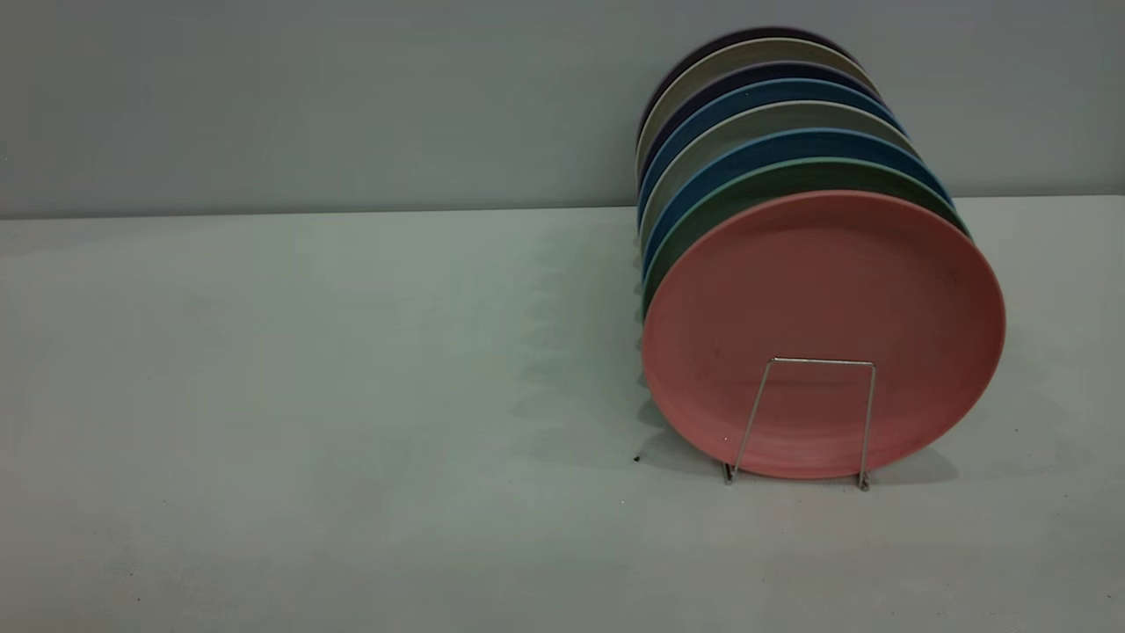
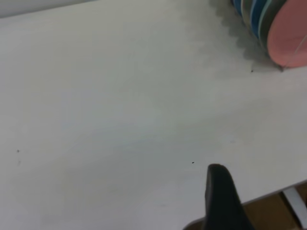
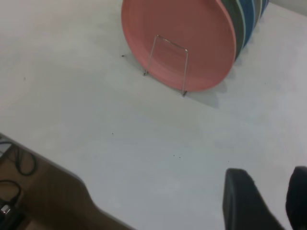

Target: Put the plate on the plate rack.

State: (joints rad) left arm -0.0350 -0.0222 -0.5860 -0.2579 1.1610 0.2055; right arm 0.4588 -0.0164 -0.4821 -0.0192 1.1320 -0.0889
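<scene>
Over on the left the table lies bare and the left gripper hangs back near the table's edge; only one dark finger shows in its wrist view, so whether it is wide or narrow cannot be told. Moving right, the plate stands on edge at the front of the row, just clear of the mint-green plate behind it, with the front loop of the plate rack across its lower face. It looks seated, so the job seems done. The risk now is a stray arm nudging the leaning row and rolling the pink one out over that low loop. The right gripper hovers well clear, two fingers apart with nothing between them. Hidden: the rack's other dividers and base behind the plates, and both arms in the exterior view.
</scene>
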